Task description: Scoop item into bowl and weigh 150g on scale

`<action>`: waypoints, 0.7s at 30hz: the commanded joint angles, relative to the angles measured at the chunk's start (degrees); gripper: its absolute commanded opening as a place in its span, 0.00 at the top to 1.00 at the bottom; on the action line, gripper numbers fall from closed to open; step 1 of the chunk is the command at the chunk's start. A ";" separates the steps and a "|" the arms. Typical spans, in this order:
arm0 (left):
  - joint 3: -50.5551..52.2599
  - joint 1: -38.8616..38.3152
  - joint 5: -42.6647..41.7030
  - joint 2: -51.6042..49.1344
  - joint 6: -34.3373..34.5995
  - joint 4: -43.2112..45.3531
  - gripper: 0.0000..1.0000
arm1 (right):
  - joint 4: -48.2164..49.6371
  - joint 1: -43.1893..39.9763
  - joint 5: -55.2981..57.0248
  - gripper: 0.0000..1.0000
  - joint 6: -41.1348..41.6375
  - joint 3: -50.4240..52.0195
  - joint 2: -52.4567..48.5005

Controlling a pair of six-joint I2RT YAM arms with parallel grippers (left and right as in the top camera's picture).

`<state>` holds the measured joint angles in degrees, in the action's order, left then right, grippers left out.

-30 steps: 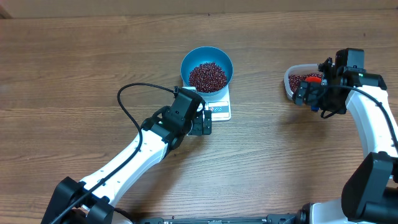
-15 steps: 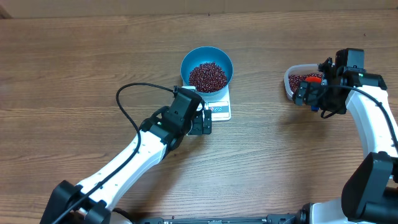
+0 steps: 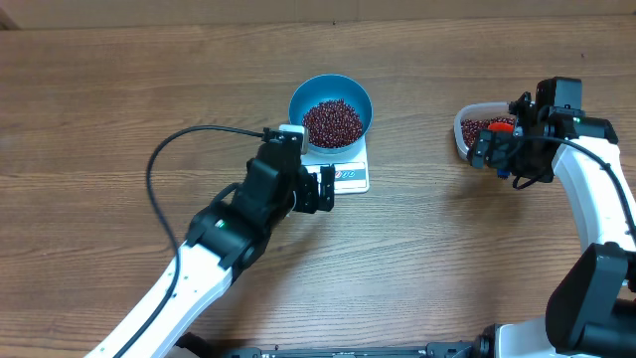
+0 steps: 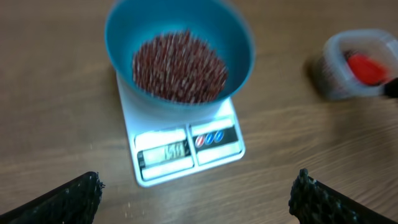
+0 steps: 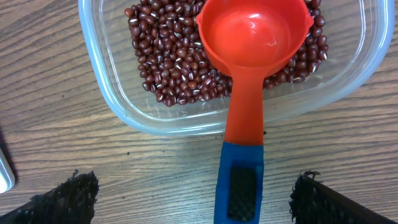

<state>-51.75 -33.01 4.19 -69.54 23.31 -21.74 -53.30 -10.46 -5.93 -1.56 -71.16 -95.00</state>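
Blue bowl (image 4: 239, 43) on the scale (image 4: 186, 163) lies just beyond the left hand (image 4: 196, 202), jaws spread wide.

Bare table (image 3: 417, 229) runs between scale (image 3: 350, 177) and tub (image 3: 459, 129); the bowl (image 3: 295, 103) crowds the scale

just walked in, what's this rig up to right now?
A deep bright-blue bowl of small dark red-maroon beans sits on the small white rectangular scale. The left tool hovers open at the scale's display edge, holding nothing; the readout is too blurred to read. The right tool is open over the clear plastic tub of beans, where the orange-red plastic scoop lies empty, its blue handle between the open fingers, not gripped.
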 commanded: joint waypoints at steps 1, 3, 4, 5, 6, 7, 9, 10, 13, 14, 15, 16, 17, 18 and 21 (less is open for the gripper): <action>0.39 -0.33 1.73 5.33 -5.16 0.79 0.01 | 0.31 -0.17 0.28 0.00 -0.42 -1.57 -0.26; 0.39 -0.26 3.21 8.07 -5.88 1.03 0.01 | 0.31 -0.17 0.28 0.00 -0.42 -1.57 -0.26; 0.39 -0.24 3.82 9.16 -6.23 1.03 0.01 | 0.31 -0.17 0.28 0.00 -0.42 -1.57 -0.26; 0.39 -0.13 4.24 10.36 -6.78 1.03 0.00 | 0.31 -0.17 0.28 0.00 -0.42 -1.57 -0.26; 0.39 0.11 4.39 11.50 -7.10 1.01 0.00 | 0.31 -0.17 0.28 0.00 -0.42 -1.57 -0.26; 0.39 0.52 4.72 12.46 -7.08 0.98 0.01 | 0.31 -0.17 0.28 0.00 -0.42 -1.57 -0.26; 0.39 1.81 4.81 14.16 -7.10 0.98 0.00 | 0.31 -0.17 0.28 0.00 -0.42 -1.57 -0.26; 0.39 2.45 4.81 14.69 -7.10 0.98 0.00 | 0.31 -0.17 0.28 0.00 -0.42 -1.57 -0.26; 0.39 5.27 4.72 16.20 -7.10 0.90 0.00 | 0.31 -0.17 0.28 0.00 -0.42 -1.57 -0.26; 0.44 6.25 4.68 16.63 -7.10 0.76 0.00 | 0.31 -0.17 0.28 0.00 -0.42 -1.57 -0.26; 0.61 7.23 4.28 17.20 -7.37 0.76 0.00 | 0.31 -0.17 0.28 0.00 -0.42 -1.57 -0.26; 0.92 8.20 3.50 17.84 -8.22 0.83 0.00 | 0.31 -0.17 0.28 0.00 -0.42 -1.57 -0.26; 1.22 9.18 2.97 18.56 -8.70 0.79 0.01 | 0.31 -0.17 0.28 0.00 -0.42 -1.57 -0.26; 1.70 10.10 2.54 19.37 -9.03 0.81 0.00 | 0.28 -0.17 0.28 0.00 -0.42 -1.57 -0.26; 4.33 12.87 1.68 22.95 -9.16 1.40 0.00 | 0.28 -0.17 0.28 0.00 -0.42 -1.57 -0.26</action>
<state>-50.13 -22.52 7.27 -50.26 16.05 -20.95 -53.28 -10.48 -5.93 -1.54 -71.16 -95.00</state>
